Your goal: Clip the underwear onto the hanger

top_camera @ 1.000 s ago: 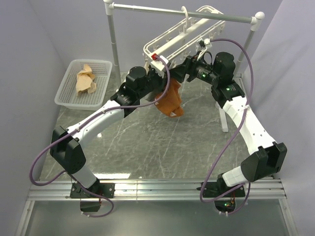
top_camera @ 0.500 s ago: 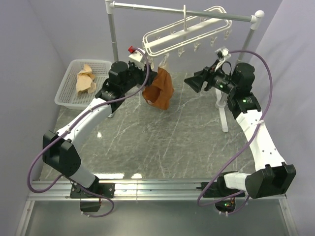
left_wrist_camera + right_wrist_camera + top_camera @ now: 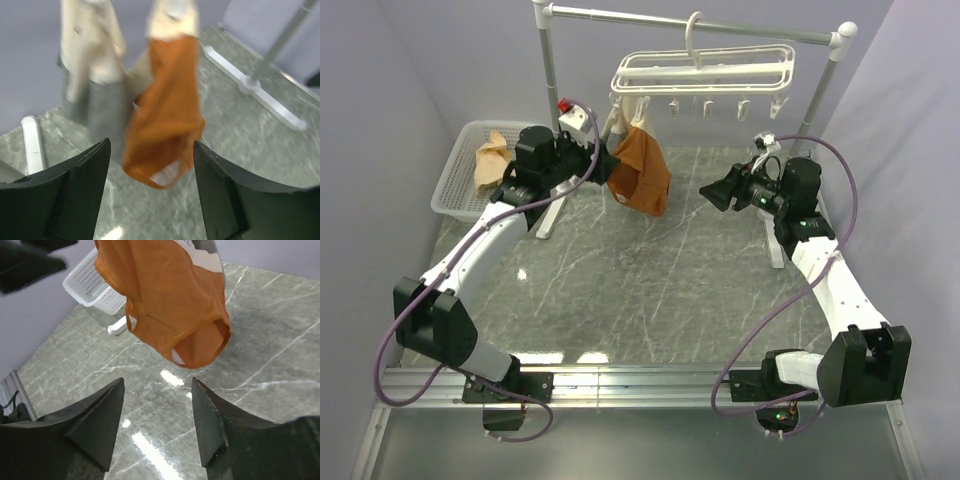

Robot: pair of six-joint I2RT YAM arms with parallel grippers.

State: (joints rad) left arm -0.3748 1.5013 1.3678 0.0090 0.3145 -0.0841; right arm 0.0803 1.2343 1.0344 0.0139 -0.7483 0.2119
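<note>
Your top camera looks down from above and behind the arm bases (image 3: 505, 388). Both wrist cameras face the hanging rust-orange fabric underwear (image 3: 167, 115) closely from opposite sides; all three views share it and the grey marbled tabletop (image 3: 620, 290).

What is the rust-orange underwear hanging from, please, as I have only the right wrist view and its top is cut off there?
Observer: The rust-orange fabric underwear hangs by its pale waistband under the left end of the white plastic bar hanger, whose hook sits over the grey metal rail.
Operator: Thank you. Is the left claw holding it?
Observer: No. The left claw is open, and the fabric hangs beyond it, not gripped.
Operator: Does anything hang beside it?
Observer: Yes, a grey-and-beige garment hangs right next to it, to its left in the left wrist view.
</note>
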